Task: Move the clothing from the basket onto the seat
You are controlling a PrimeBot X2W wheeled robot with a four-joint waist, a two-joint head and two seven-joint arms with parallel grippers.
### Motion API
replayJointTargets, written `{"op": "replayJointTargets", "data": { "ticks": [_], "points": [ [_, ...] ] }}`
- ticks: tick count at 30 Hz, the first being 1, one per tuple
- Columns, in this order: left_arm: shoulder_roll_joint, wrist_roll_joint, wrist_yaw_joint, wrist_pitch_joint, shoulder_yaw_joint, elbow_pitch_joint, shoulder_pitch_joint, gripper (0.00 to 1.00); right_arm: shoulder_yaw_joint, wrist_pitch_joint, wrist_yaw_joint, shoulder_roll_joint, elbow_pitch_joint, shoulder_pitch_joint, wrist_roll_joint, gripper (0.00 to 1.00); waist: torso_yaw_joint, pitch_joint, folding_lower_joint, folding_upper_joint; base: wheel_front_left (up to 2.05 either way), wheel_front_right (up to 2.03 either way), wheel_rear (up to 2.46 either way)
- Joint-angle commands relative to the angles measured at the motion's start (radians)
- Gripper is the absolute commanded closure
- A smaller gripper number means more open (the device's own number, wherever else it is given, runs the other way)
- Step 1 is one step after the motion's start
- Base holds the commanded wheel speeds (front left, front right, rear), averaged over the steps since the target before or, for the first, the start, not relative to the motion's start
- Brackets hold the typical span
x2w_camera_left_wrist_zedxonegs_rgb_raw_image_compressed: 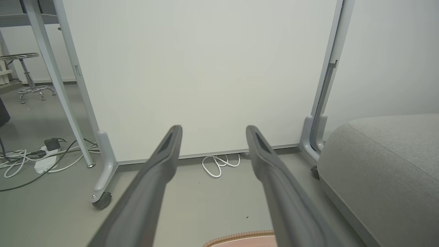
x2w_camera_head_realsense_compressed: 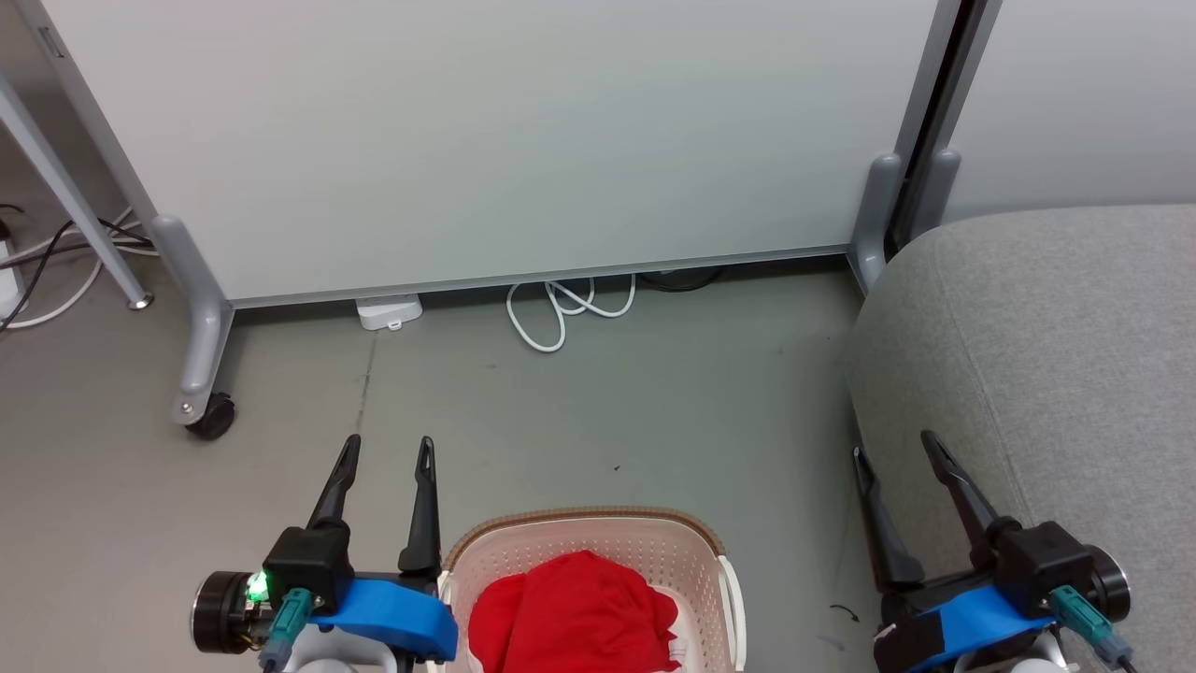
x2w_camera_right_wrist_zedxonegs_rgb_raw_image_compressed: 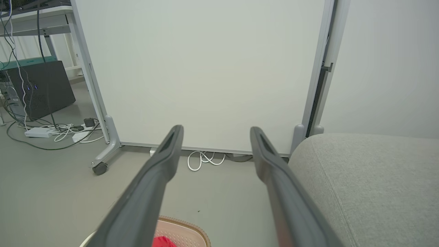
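Observation:
A bundle of bright red clothing (x2w_camera_head_realsense_compressed: 570,612) lies crumpled inside the cream basket (x2w_camera_head_realsense_compressed: 691,537), which stands on the floor at the bottom centre of the head view. The basket's brown rim (x2w_camera_left_wrist_zedxonegs_rgb_raw_image_compressed: 240,236) peeks into the left wrist view, and a scrap of the red clothing (x2w_camera_right_wrist_zedxonegs_rgb_raw_image_compressed: 164,242) shows in the basket (x2w_camera_right_wrist_zedxonegs_rgb_raw_image_compressed: 187,231) in the right wrist view. The light grey seat (x2w_camera_head_realsense_compressed: 1056,355) fills the right side. My left gripper (x2w_camera_head_realsense_compressed: 387,452) hangs open just left of the basket, empty. My right gripper (x2w_camera_head_realsense_compressed: 895,447) is open at the seat's left edge, empty.
A white partition panel (x2w_camera_head_realsense_compressed: 486,140) on grey wheeled feet (x2w_camera_head_realsense_compressed: 210,416) stands ahead. White cable coils (x2w_camera_head_realsense_compressed: 561,308) and a small white box (x2w_camera_head_realsense_compressed: 388,311) lie at its base. More cables and a power strip (x2w_camera_left_wrist_zedxonegs_rgb_raw_image_compressed: 43,164) sit at the far left, beside a slanted table leg (x2w_camera_head_realsense_compressed: 65,196).

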Motion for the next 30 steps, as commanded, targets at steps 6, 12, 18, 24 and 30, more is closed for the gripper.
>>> {"op": "replayJointTargets", "data": {
  "ticks": [6,12,18,24,30],
  "points": [
    [0.003,-0.012,-0.005,-0.004,-0.003,0.022,-0.016,0.0,0.0,-0.005,0.002,-0.006,0.005,0.003,0.005,0.0,0.0,-0.002,0.0,0.0,0.0,0.0,0.0],
    [0.003,-0.02,-0.005,-0.004,-0.002,0.026,-0.02,0.0,-0.016,-0.004,0.001,-0.007,0.017,0.001,0.001,0.0,0.0,0.0,0.0,0.0,0.0,0.0,0.0],
    [0.003,-0.021,0.0,-0.004,-0.004,0.029,-0.022,0.0,-0.028,-0.004,0.001,-0.006,0.028,-0.004,0.003,0.0,0.002,0.001,0.0,0.0,0.0,0.0,0.0],
    [0.003,-0.02,0.001,-0.004,-0.001,0.031,-0.024,0.0,-0.026,-0.004,0.001,-0.006,0.033,-0.01,0.005,0.0,0.0,0.001,0.0,0.0,0.0,0.0,0.0],
    [0.003,-0.021,-0.006,-0.004,-0.007,0.038,-0.028,0.0,-0.016,-0.004,0.001,-0.006,0.034,-0.014,0.008,0.0,-0.013,0.01,0.0,0.0,0.0,0.0,0.0]
  ]
}}
